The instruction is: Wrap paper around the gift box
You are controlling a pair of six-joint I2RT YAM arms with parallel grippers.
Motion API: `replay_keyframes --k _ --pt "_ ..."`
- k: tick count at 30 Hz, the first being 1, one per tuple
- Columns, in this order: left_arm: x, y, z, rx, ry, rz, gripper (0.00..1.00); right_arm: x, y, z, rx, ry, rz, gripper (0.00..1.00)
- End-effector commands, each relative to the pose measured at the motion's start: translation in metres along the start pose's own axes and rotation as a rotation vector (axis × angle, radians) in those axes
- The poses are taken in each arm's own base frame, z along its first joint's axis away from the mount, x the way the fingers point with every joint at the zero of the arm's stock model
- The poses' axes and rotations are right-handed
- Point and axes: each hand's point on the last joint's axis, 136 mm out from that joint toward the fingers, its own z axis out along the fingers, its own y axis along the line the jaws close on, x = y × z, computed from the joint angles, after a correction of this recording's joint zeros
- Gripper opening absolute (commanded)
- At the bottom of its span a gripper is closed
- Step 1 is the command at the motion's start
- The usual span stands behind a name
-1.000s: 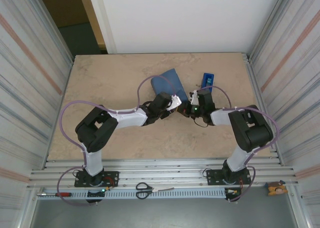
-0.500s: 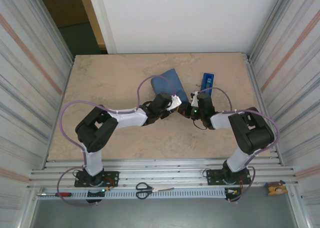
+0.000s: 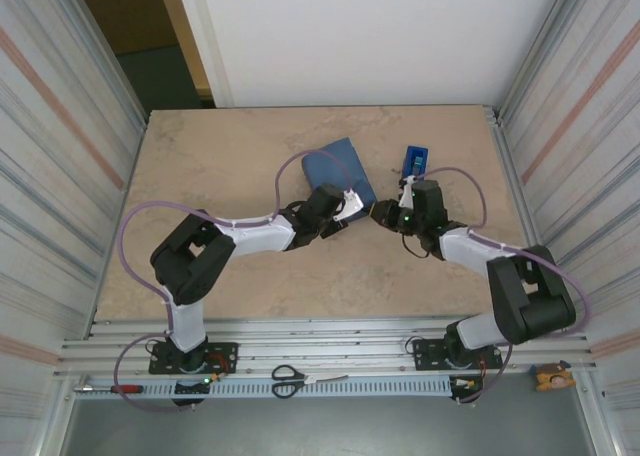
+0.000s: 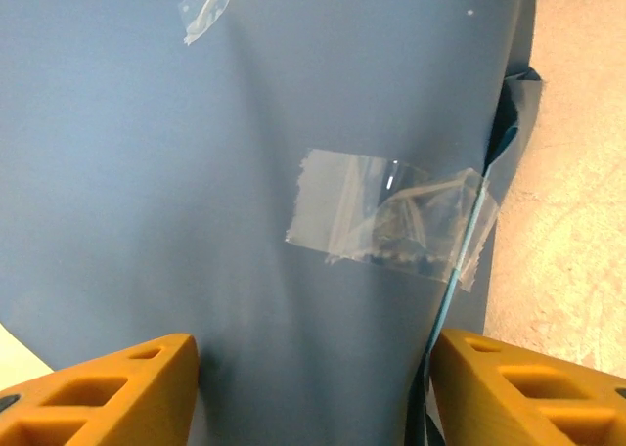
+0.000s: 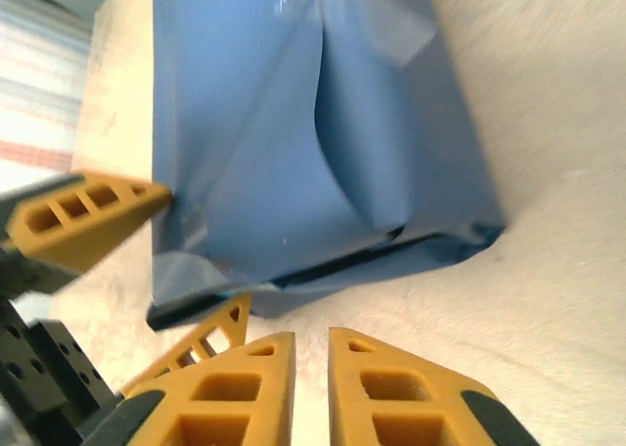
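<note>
**Wrapped parcel: left fingers astride it, right fingers short of its loose end**

*Top external.* The paper (image 3: 338,164), folded into a blue parcel with the gift box hidden inside, lay on the worktop (image 3: 220,176). The tape dispenser (image 3: 414,161) stood near it on the right. The left arm (image 3: 265,234) reached to the parcel's near corner. The right arm (image 3: 460,244) ended just beside that corner, to its right.

*Left wrist.* The left fingers (image 4: 108,387) were spread wide, one at each side of the parcel's near end. Whether they pressed on it could not be told. A strip of clear tape (image 4: 381,221) bridged the seam at the right edge, where a flap gaped.

*Right wrist.* The right fingers (image 5: 259,378) were parted by a narrow slit and held nothing. The parcel lay ahead of their tips and apart from them, its long axis running away and its loosely folded end facing them. The left arm was therefore the nearer. Closing the end fold would probably call for the right fingers to advance along that axis.
</note>
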Motion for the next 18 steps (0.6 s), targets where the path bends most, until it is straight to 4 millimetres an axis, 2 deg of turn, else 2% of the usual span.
replay_keyframes --k 1,3,5,7,10,14,18 --pt "-0.002 -0.007 -0.014 0.068 0.019 0.004 0.70 -0.019 -0.014 -0.015 0.091 0.008 -0.046 0.23" --pt "-0.010 -0.003 -0.018 0.076 0.006 -0.007 0.73 -0.029 -0.017 -0.017 0.069 0.019 -0.032 0.26" --pt "-0.018 -0.001 -0.023 0.086 -0.017 -0.019 0.81 -0.037 -0.019 -0.016 0.056 0.040 -0.012 0.31" --pt "-0.025 0.003 -0.028 0.096 -0.036 -0.040 0.89 -0.044 -0.018 -0.012 0.039 0.057 -0.001 0.41" --pt "-0.033 0.009 -0.038 0.125 -0.063 -0.080 0.98 -0.053 -0.012 -0.004 0.011 0.099 -0.004 0.49" --pt "-0.042 0.013 -0.050 0.170 -0.095 -0.125 0.99 -0.060 -0.008 0.009 0.006 0.159 0.008 0.56" --pt "-0.049 0.026 -0.068 0.196 -0.128 -0.196 0.99 -0.065 0.001 0.022 -0.035 0.199 0.012 0.64"
